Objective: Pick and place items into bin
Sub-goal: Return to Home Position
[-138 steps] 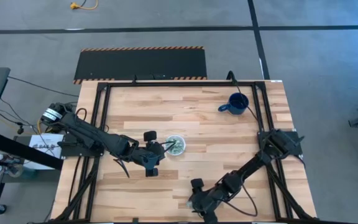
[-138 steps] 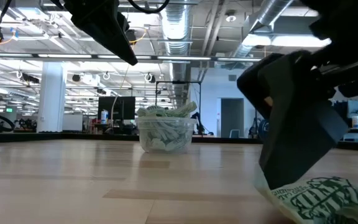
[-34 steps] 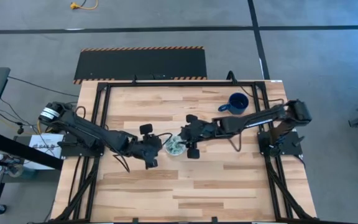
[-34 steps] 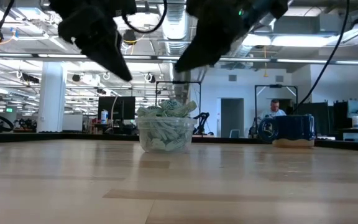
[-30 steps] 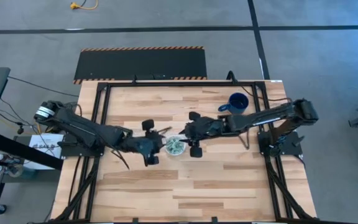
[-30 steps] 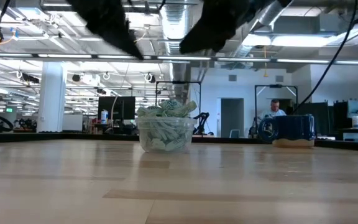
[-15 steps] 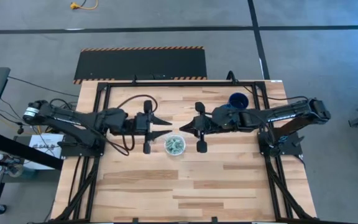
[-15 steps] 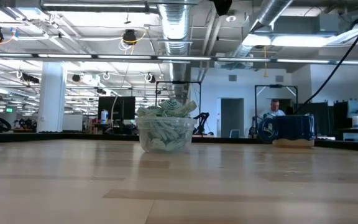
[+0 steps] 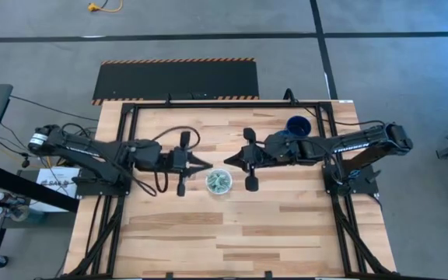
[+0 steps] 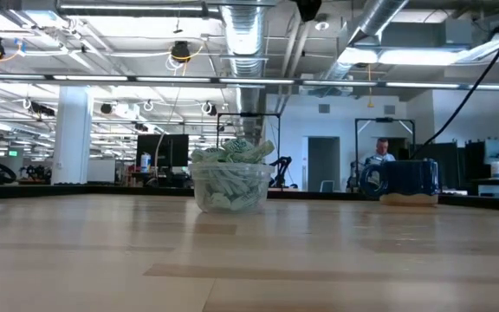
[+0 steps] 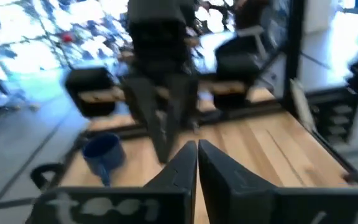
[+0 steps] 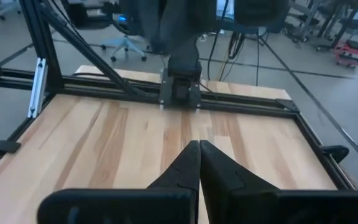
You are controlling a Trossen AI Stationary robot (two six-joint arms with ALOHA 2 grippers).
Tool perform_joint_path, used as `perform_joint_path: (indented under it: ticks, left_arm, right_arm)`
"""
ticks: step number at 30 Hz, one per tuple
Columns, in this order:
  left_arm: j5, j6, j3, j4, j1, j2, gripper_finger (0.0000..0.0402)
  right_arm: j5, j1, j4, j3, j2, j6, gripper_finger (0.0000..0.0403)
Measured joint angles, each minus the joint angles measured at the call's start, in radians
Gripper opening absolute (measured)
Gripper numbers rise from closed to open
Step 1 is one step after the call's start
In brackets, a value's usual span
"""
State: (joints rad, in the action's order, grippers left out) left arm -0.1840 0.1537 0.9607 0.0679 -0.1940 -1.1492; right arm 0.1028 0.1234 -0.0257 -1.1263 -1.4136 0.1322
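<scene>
- Packets [image 10: 232, 156], green-and-white and crinkled, heap above the rim of the clear plastic cup [image 9: 218, 181]. The cup stands near the middle of the table, just where it stood a second ago.
- On your left, the left gripper [image 9: 207, 163] has lifted off the cup. A second ago it hung at the cup's left edge; now it is beside the cup on the far side and apart from it, pointing toward the other arm.
- Your left wrist view shows its fingers [image 11: 179, 173] pressed together to a point, with nothing between them.
- On your right, the right gripper [image 9: 227, 161] has pulled back the same way. It faces the left gripper tip to tip across a small gap.
- Its fingers [image 12: 185, 167] are likewise closed and empty.
- Neither gripper reaches down into the low view now, where a second ago both loomed over the cup.
- Further right, the dark blue mug [image 9: 298, 127] sits near the far right corner, unmoved.
- The wooden butcher-block table [image 9: 271, 225] lies inside a black frame.
- A black mat [image 9: 177, 80] with a striped edge lies on the grey floor beyond the table.
- Across the table you see an open workshop with ceiling ducts [image 10: 245, 26] and strip lights, and a person [image 10: 383, 154] just behind the mug.
</scene>
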Motion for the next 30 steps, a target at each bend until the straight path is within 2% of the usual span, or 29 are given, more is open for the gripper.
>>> perform_joint_path:
  ticks: [5, 9, 14, 16, 23, 30]
  left_arm:
    - [0.117, -0.025, 0.000, -0.171, -0.055, 0.000, 0.0001]
    - [0.155, -0.108, 0.000, -0.341, -0.111, 0.000, 0.0001]
    - [0.281, -0.207, -0.001, -0.448, -0.173, -0.009, 0.0000]
    - [0.299, -0.201, -0.001, -0.471, -0.195, -0.018, 0.0000]
    - [0.302, -0.135, -0.001, -0.507, -0.225, -0.094, 0.0000]
    - [0.302, -0.129, -0.001, -0.513, -0.225, -0.204, 0.0000]
  right_arm:
    - [-0.001, 0.029, -0.100, 0.000, 0.000, 0.025, 0.0001]
    - [-0.014, 0.060, -0.259, 0.000, 0.000, 0.018, 0.0001]
    - [-0.165, 0.126, -0.527, 0.000, 0.000, 0.015, 0.0000]
    - [-0.178, 0.163, -0.589, 0.000, 0.000, 0.017, 0.0000]
    - [-0.184, 0.268, -0.620, 0.000, 0.000, 0.129, 0.0000]
    - [-0.187, 0.316, -0.626, 0.000, 0.000, 0.224, 0.0000]
